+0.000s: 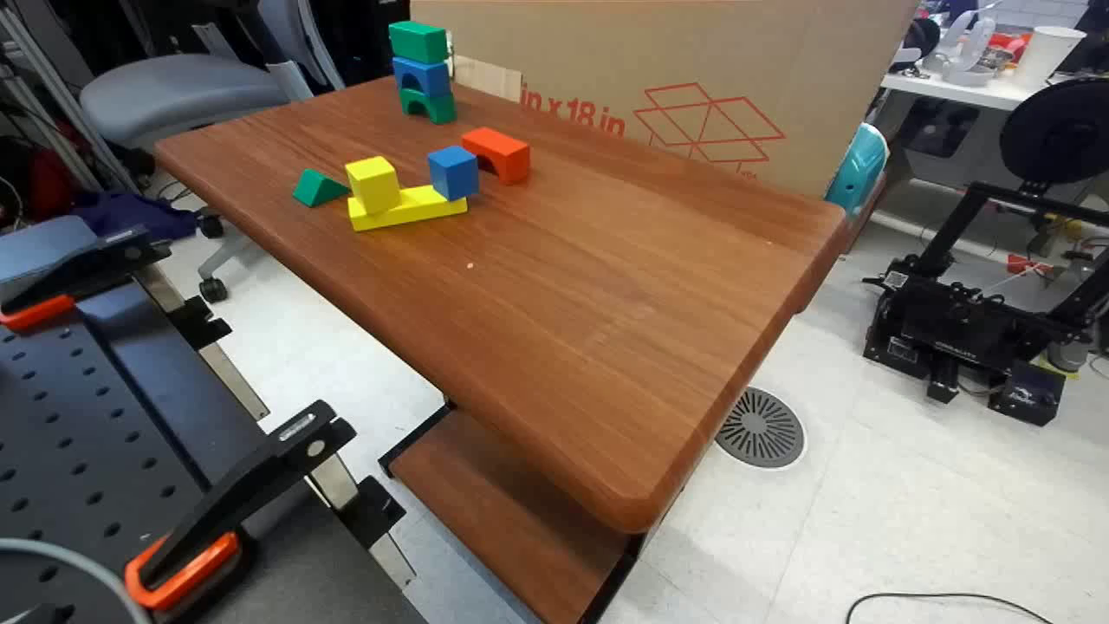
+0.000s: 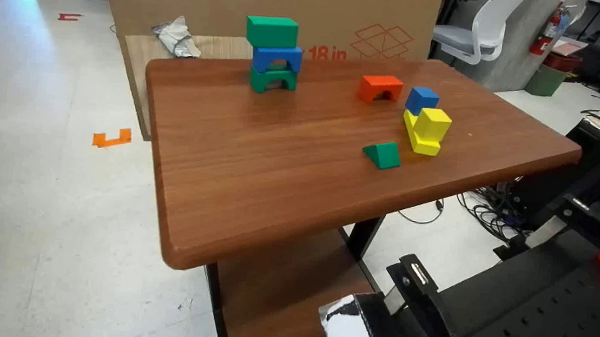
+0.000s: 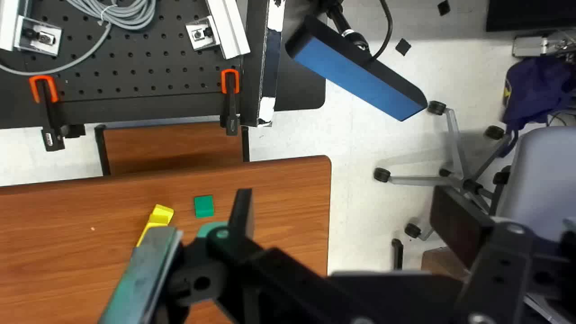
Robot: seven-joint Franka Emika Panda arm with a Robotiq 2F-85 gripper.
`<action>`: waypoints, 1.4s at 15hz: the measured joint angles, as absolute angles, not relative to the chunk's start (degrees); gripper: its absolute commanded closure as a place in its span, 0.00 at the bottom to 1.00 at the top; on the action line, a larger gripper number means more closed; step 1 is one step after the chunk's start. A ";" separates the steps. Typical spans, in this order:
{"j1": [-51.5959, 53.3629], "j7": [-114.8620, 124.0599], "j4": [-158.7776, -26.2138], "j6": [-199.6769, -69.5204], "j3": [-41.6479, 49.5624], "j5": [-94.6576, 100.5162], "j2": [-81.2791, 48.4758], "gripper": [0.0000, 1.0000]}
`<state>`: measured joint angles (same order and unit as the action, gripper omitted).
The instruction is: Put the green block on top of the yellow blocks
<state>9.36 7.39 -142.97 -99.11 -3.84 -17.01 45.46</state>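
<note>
The green block (image 1: pixel 318 188) is a small green wedge lying on the table, beside the yellow blocks; it also shows in an exterior view (image 2: pixel 382 155) and the wrist view (image 3: pixel 204 206). The yellow blocks (image 1: pixel 407 208) are a long low bar with a cube on one end; they also show in an exterior view (image 2: pixel 426 146). In the wrist view the yellow blocks (image 3: pixel 157 217) are partly hidden by gripper parts. My gripper (image 3: pixel 348 220) is open, its fingers wide apart with nothing between them, high above the table's end and the floor. The exterior views do not show it.
A blue cube (image 1: pixel 453 172) sits on the bar's other end. An orange-red arch (image 1: pixel 498 154) stands close behind. A green-and-blue tower (image 1: pixel 423 74) stands near the table's (image 1: pixel 589 321) far edge, before a cardboard box (image 1: pixel 676 95). A pegboard bench with clamps (image 3: pixel 229 99) adjoins.
</note>
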 measured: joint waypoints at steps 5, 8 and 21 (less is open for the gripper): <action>9.36 7.39 -142.79 -99.11 -3.84 -17.01 45.48 0.00; 9.36 7.39 -142.79 -99.11 -3.84 -17.01 45.48 0.00; 6.02 7.27 -146.66 -110.29 -7.03 -12.69 37.23 0.00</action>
